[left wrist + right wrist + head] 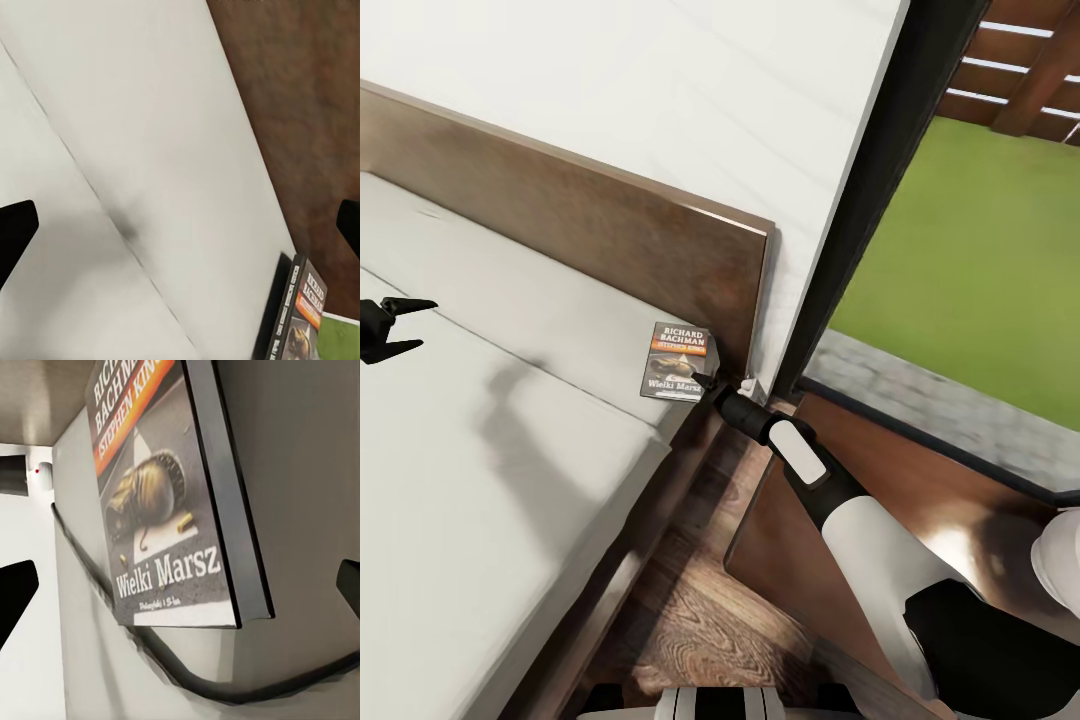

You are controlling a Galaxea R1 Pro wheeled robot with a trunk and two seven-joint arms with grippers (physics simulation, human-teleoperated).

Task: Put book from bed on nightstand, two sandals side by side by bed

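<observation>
The book (678,362) lies flat on the light-grey mattress of the bed (480,470), at the corner by the dark headboard (610,230). Its cover reads "Richard Bachman" and "Wielki Marsz". My right gripper (708,384) reaches over the bed's edge to the book's near corner. In the right wrist view the book (165,487) fills the space just ahead of the right gripper (180,592), whose fingers stand open on either side. My left gripper (395,325) hovers open above the mattress, far to the left. From the left gripper (180,229), the book (300,315) shows at a slant. The sandals are out of view.
The nightstand (780,560), with its glossy dark-brown top, stands between the bed and the black-framed window (860,220), under my right arm. Grass (980,250) and a wooden fence show outside. A strip of plank floor (690,620) runs between bed and nightstand.
</observation>
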